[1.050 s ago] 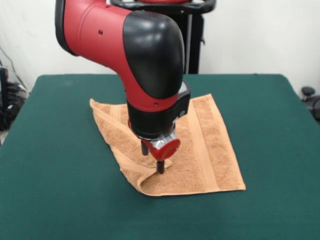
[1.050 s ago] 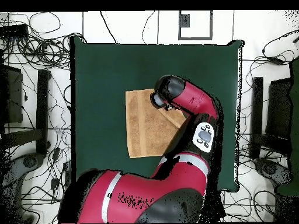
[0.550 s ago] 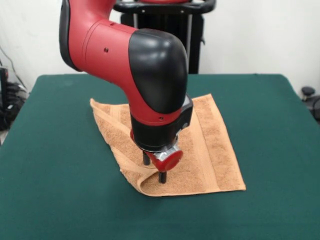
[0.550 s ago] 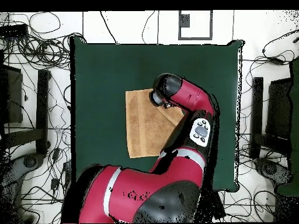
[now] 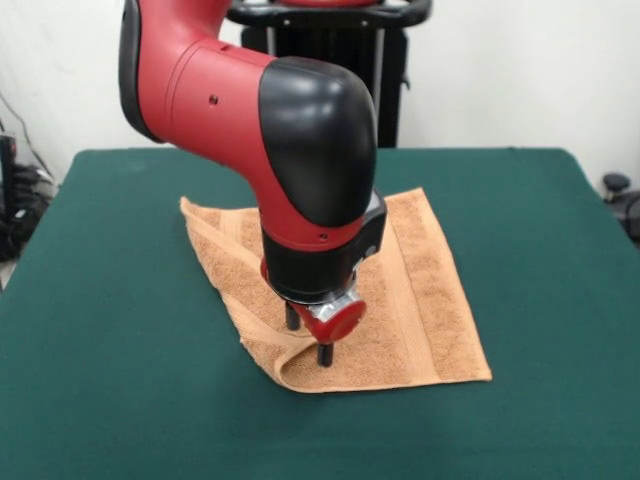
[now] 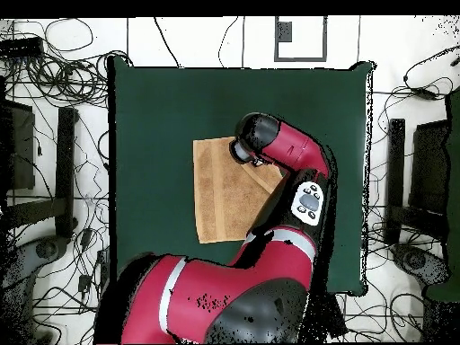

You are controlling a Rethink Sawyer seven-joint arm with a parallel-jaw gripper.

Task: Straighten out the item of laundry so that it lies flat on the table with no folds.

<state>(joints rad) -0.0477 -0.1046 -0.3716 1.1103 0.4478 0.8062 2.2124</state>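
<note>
The item of laundry [image 5: 425,290] is an orange-tan towel lying mid-table [image 5: 110,320]. Its left side is doubled over in a long flap that ends in a rounded fold [image 5: 288,368] at the near-left corner. My gripper [image 5: 308,338] points straight down at that fold. Its two black fingers [image 5: 324,354] stand apart, tips at the cloth, one on the flap and one just past its edge, open. In the overhead view the towel [image 6: 220,193] shows left of my arm, whose wrist [image 6: 256,144] hides the gripper and the towel's right part on the table [image 6: 153,117].
A black stand [image 5: 385,70] rises behind the far table edge. Cables [image 6: 54,99], racks and a dark box [image 6: 18,144] crowd the floor on both sides of the table in the overhead view. Green tabletop surrounds the towel on every side.
Since a second ago my gripper has come a little lower and nearer the fold at the towel's near-left corner. Over the last half second it has held still.
</note>
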